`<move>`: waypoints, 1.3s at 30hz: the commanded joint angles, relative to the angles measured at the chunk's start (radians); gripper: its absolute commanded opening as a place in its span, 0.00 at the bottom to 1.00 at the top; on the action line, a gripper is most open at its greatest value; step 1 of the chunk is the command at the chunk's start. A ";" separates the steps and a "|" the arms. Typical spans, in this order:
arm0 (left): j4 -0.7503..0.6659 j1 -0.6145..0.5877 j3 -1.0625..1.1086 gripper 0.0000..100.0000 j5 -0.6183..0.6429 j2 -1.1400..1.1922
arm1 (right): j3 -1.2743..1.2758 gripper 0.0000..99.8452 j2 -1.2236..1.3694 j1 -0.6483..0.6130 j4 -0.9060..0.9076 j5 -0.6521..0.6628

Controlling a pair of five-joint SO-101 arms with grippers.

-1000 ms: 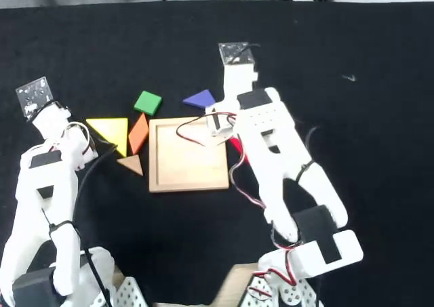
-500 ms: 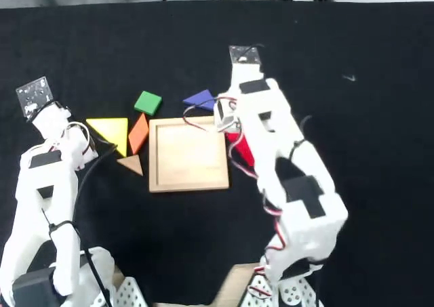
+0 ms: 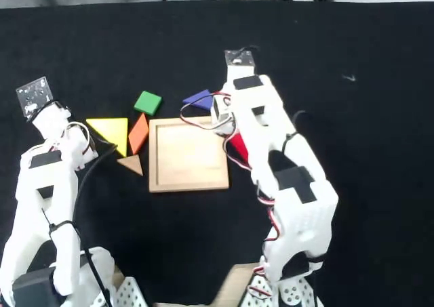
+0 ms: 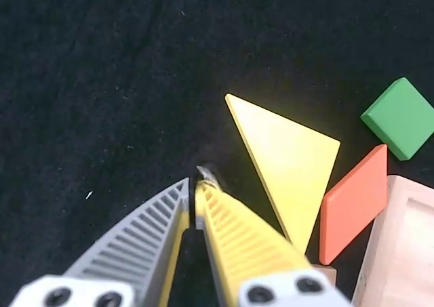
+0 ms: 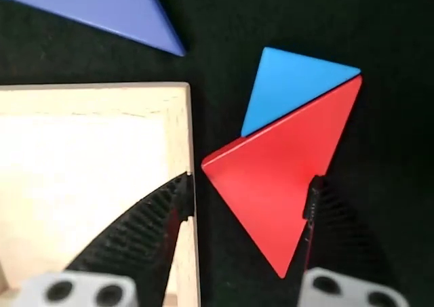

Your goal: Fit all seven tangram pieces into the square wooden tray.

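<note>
The red triangle point(image 5: 278, 178) lies on the table just outside the wooden tray's point(image 5: 178, 110) right rim, touching the light-blue triangle point(image 5: 291, 83). The right gripper point(image 5: 248, 188), spread wide, straddles it. One finger hangs over the rim, so shift outward before descending and closing.

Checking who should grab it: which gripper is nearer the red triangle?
Right. The right gripper hangs over the red triangle, open, one fingertip at each side of it. The left gripper, shut, is beside the yellow triangle, across the wooden tray from it.
</note>
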 commanded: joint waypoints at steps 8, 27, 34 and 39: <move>-0.017 0.019 -0.005 0.03 0.000 -0.006 | -0.071 0.27 0.030 -0.008 0.005 -0.012; -0.017 0.019 -0.005 0.03 0.000 -0.006 | -0.104 0.27 0.111 0.141 0.008 -0.038; -0.021 0.019 -0.005 0.03 0.000 -0.003 | -0.113 0.27 0.104 0.195 0.044 0.012; -0.021 0.019 -0.005 0.03 0.000 -0.002 | -0.104 0.26 0.076 0.193 0.049 0.026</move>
